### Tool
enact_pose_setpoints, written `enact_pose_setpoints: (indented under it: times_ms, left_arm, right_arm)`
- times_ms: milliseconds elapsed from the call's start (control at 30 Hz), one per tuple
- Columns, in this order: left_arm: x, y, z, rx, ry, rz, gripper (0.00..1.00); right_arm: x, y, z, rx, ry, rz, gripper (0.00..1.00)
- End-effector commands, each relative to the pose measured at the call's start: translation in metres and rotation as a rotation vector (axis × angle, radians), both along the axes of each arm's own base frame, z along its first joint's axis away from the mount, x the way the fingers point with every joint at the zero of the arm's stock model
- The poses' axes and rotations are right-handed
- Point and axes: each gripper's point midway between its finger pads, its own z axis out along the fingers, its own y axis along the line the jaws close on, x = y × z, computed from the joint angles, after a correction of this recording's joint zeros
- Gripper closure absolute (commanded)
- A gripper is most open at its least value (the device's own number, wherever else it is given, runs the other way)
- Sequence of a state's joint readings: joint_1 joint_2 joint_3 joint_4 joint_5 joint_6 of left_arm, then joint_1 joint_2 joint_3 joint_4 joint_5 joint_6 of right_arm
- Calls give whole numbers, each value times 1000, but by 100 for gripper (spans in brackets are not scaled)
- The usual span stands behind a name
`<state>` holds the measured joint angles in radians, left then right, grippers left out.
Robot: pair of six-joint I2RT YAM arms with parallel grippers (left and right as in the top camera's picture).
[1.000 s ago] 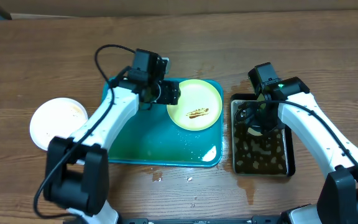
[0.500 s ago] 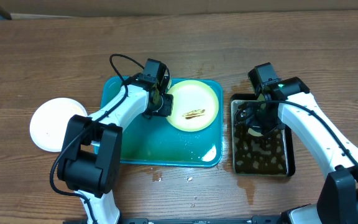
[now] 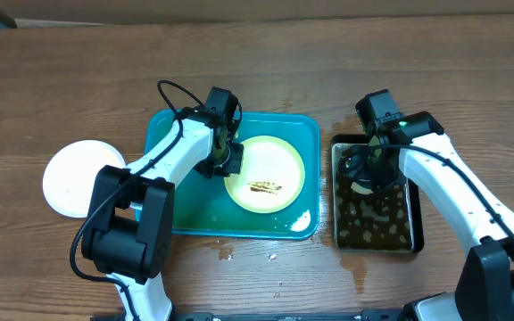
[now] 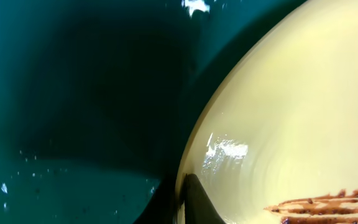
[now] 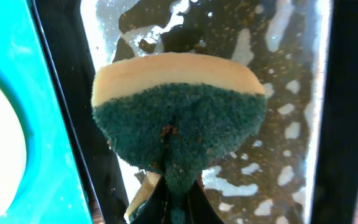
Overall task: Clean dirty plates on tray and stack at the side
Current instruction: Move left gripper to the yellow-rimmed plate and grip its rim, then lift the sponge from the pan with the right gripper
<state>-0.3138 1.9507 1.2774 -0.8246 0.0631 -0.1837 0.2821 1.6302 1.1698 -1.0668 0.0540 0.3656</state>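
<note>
A pale lime-green plate (image 3: 270, 165) with a brown smear (image 3: 264, 186) lies in the right half of the teal tray (image 3: 186, 209). My left gripper (image 3: 230, 160) is shut on the plate's left rim. In the left wrist view one dark finger (image 4: 201, 202) lies over the plate (image 4: 291, 124) edge, above the tray floor (image 4: 73, 93). A white plate (image 3: 78, 176) rests on the table left of the tray. My right gripper (image 5: 178, 193) is shut on a green-and-yellow sponge (image 5: 179, 118) over the black pan (image 3: 377, 223).
The black pan (image 5: 291, 62) holds dark brown liquid with foam and stands just right of the tray (image 5: 5, 62). Water pools on the tray's front part (image 3: 279, 218), and drops lie on the wooden table (image 3: 226, 252) in front of it.
My left gripper has shut on the green plate's rim and dragged the plate from the tray's back right corner toward its front middle. The right arm has not moved.
</note>
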Motion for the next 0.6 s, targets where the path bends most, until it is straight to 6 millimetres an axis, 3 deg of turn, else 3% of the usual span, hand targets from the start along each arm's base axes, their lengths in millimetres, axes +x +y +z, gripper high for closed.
enact_pose_setpoints:
  times_ms: [0,133,233,300,400,500,567]
  left_arm:
    - [-10,9,-7,50,38,23,96]
    - [-11,9,-7,46,45,35,96]
    - [-13,4,-7,17,55,34,95]
    - [-13,2,-7,5,59,41,96]
    - [-14,1,-7,2,61,40,96]
    - [-15,2,-7,3,64,40,96]
    - [-15,2,-7,3,64,40,96]
  right_arm:
    - [-9,2,-19,24,28,-3,96]
    - [-22,18,-45,132,51,12,96]
    - [-39,38,-61,266,89,24,96]
    - [-52,41,-70,296,124,24,96]
    - [-66,0,-83,81,155,-70,96]
    - [-66,-60,-75,-214,106,-326,96]
    - [-47,-55,-71,-157,57,-339,96]
